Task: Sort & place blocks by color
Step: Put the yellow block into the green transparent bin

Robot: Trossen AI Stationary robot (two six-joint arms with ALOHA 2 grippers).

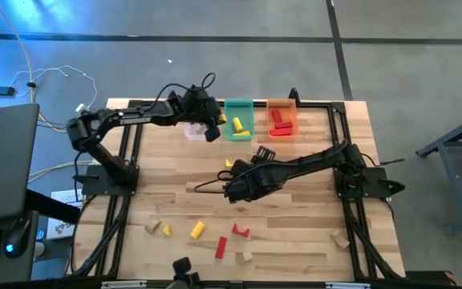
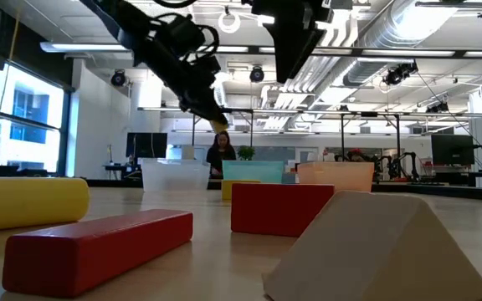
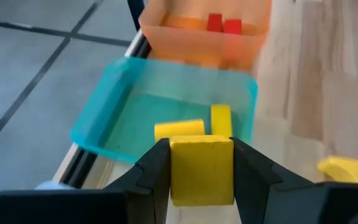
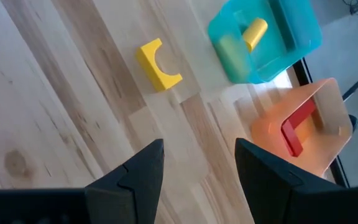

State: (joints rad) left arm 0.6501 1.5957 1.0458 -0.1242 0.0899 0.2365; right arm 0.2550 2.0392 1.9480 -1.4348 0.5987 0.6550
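Note:
My left gripper [image 3: 201, 149] is shut on a yellow block [image 3: 201, 171] and hangs above the table, just left of the green bin [image 1: 239, 120], which holds two yellow blocks [image 3: 179, 129]. The orange bin [image 1: 281, 119] beside it holds red blocks [image 3: 222, 25]. My right gripper [image 4: 197, 168] is open above the table's middle [image 1: 229, 189], touching nothing. A yellow arch block [image 4: 159, 64] lies on the table ahead of it. Several red, yellow and tan blocks lie near the near edge, among them a yellow cylinder [image 1: 197, 229] and a red bar [image 1: 220, 247]. My left gripper pinches the yellow block by two opposite side faces [image 3: 174, 168], one finger [image 3: 157, 168] on each. The fingers slant down from the table's left. The block is lifted clear of the table and sits square between them, its top face showing.
A clear bin [image 1: 192, 130] stands left of the green one, under my left arm. A tan block [image 1: 341, 238] lies near the right front. In the low view a tan wedge [image 2: 375, 247] and a red arch block [image 2: 281, 207] sit close. A person [image 2: 221, 155] stands beyond the table.

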